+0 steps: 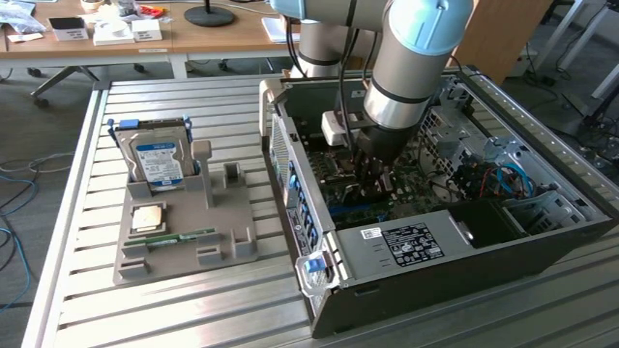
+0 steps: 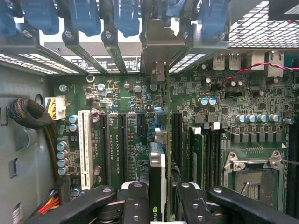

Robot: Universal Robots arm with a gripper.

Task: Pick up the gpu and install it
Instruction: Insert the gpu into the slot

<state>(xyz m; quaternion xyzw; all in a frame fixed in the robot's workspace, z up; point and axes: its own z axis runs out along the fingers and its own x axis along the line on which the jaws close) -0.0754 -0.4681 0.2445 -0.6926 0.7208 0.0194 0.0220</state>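
Holding the gpu (image 2: 157,172) edge-on, the gripper (image 2: 158,205) is partly closed on the card, keeping it upright over the motherboard (image 2: 121,140) slots, bracket toward the case (image 1: 464,283) rear wall.

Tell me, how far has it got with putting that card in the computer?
Picked up already: the gpu is clamped edge-on in the gripper, inside the open computer case. In hand: it hangs above the motherboard, bracket near the rear slots. Left: I can't see it seated yet.
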